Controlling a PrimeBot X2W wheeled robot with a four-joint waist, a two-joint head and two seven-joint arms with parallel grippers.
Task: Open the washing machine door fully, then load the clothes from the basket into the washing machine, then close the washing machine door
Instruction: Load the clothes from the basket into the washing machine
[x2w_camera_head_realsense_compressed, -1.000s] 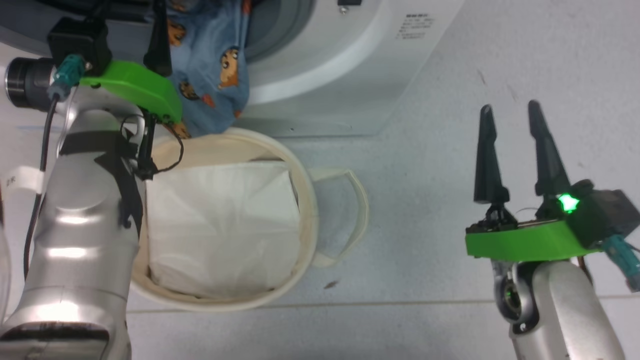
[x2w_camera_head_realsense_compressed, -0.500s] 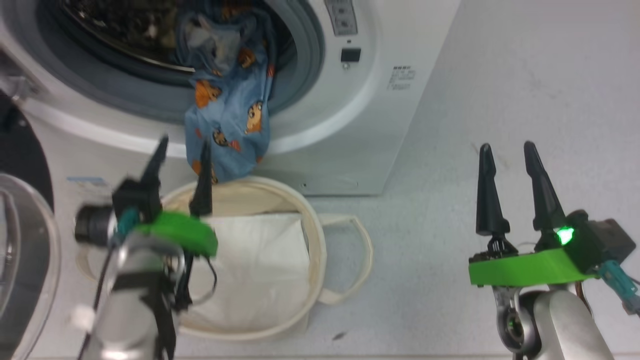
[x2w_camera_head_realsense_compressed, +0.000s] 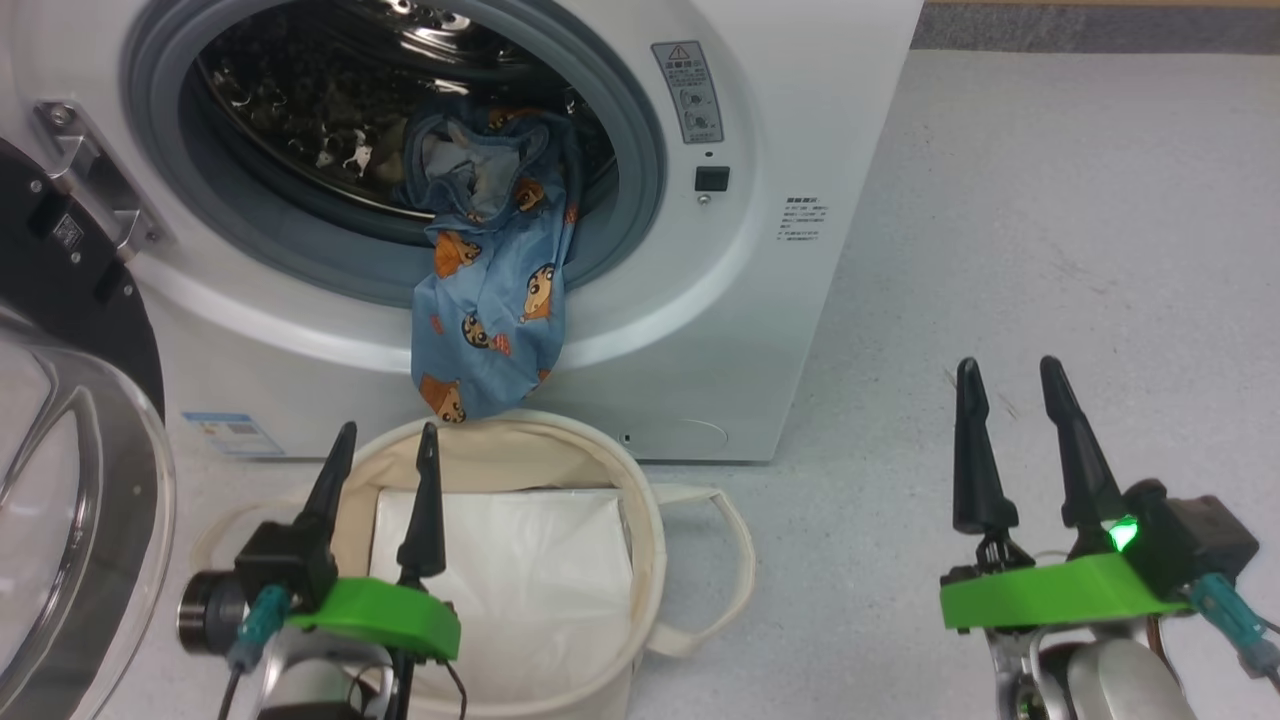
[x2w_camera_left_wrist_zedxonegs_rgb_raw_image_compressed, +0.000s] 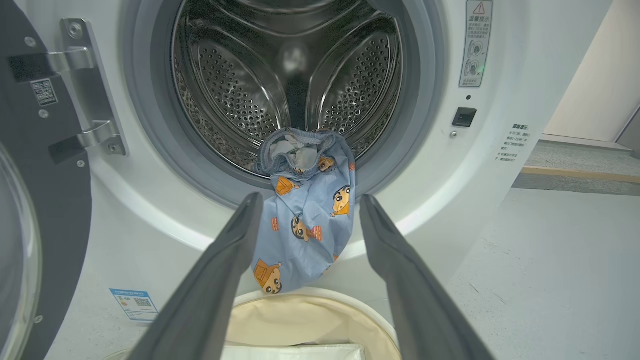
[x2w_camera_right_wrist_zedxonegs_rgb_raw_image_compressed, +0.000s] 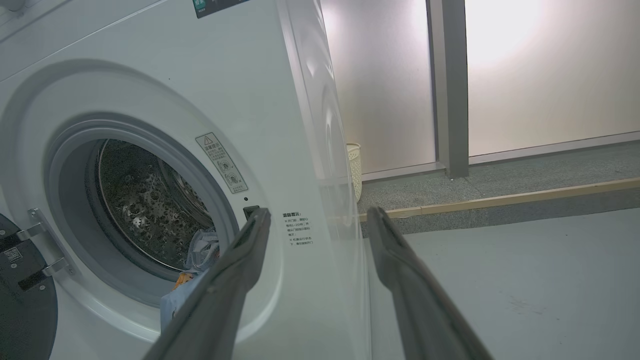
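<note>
The white washing machine (x2w_camera_head_realsense_compressed: 780, 300) stands with its black, glass-bowled door (x2w_camera_head_realsense_compressed: 70, 420) swung open at the left. A blue garment with orange cartoon prints, one of the clothes (x2w_camera_head_realsense_compressed: 495, 310), hangs out of the steel drum (x2w_camera_left_wrist_zedxonegs_rgb_raw_image_compressed: 235, 85) over the grey rim, its lower end just above the basket (x2w_camera_head_realsense_compressed: 645, 500). The cream basket holds a flat white sheet (x2w_camera_head_realsense_compressed: 520, 590). My left gripper (x2w_camera_head_realsense_compressed: 388, 428) is open above the basket's left side, pointing at the hanging clothes (x2w_camera_left_wrist_zedxonegs_rgb_raw_image_compressed: 312, 225), with nothing between its fingers. My right gripper (x2w_camera_head_realsense_compressed: 1007, 362) is open and empty over the floor to the right.
A blue label (x2w_camera_head_realsense_compressed: 232, 432) marks the machine's lower left corner. Bare grey floor (x2w_camera_head_realsense_compressed: 1050, 200) spreads right of the machine. In the right wrist view a pale woven bin (x2w_camera_right_wrist_zedxonegs_rgb_raw_image_compressed: 354, 167) stands behind the machine by a frosted wall.
The head camera has tilted up, bringing the drum into view. My left gripper has drawn back from the drum mouth to above the basket, leaving the blue garment draped over the rim.
</note>
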